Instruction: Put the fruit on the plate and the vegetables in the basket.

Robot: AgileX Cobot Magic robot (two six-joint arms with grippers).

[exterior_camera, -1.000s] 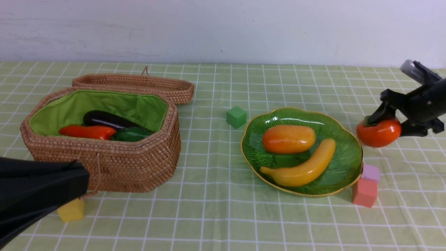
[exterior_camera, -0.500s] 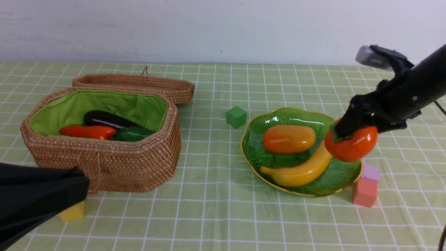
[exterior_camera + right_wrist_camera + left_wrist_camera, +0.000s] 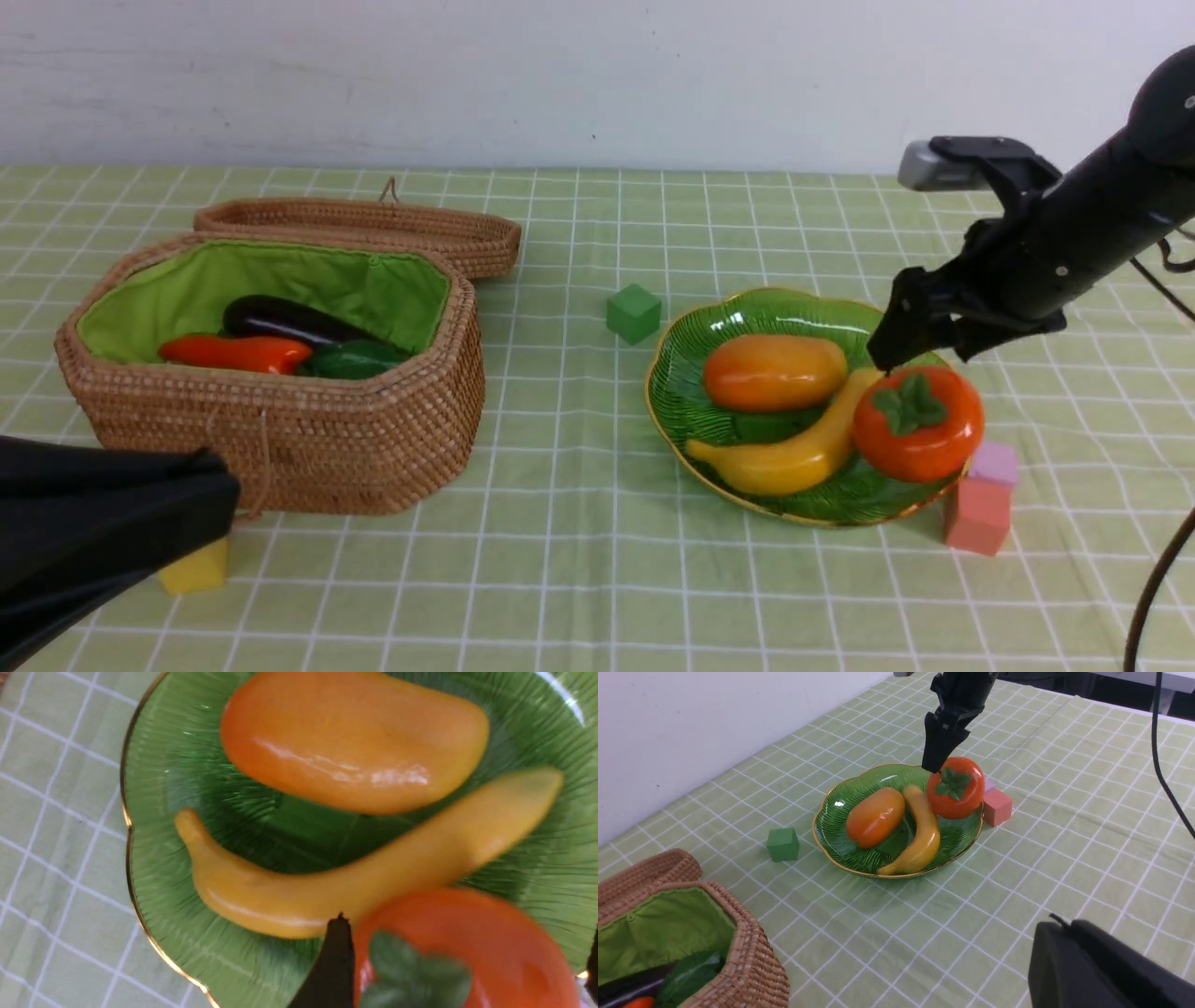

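A: Where does the fruit lie, taking the plate (image 3: 693, 348) as the mark?

B: All three pieces are on it. The mango (image 3: 774, 372) sits on the far half, the banana (image 3: 794, 450) curves along the near side of the mango, and the persimmon (image 3: 918, 423) rests at the plate's right edge with its green calyx up, touching the banana's thick end.

A: And the right gripper (image 3: 920, 347)?

B: Just above the persimmon, jaws spread apart — nothing is held between them. In the right wrist view one dark fingertip (image 3: 332, 961) shows beside the persimmon (image 3: 462, 947), with the banana (image 3: 355, 872) and mango (image 3: 355, 742) beyond.

A: The vegetables?

B: They are in the wicker basket (image 3: 308, 439), well to the left of the plate. On its green lining I see the purple eggplant (image 3: 285, 320), the red-orange carrot (image 3: 233, 354) and some dark green leaves (image 3: 353, 359); whatever white root those leaves belong to is hidden. The lid (image 3: 373, 227) lies open behind the basket.

A: The left gripper (image 3: 201, 490)?

B: High up in front of the basket, far left of the plate — its jaws are closed together and empty.

A: Anything else near the plate?

B: A green cube (image 3: 634, 313) just off its far-left rim, a pink cube (image 3: 977, 514) and a lilac cube (image 3: 995, 461) against its right-near rim. A yellow cube (image 3: 193, 566) sits far to the left, in front of the basket.
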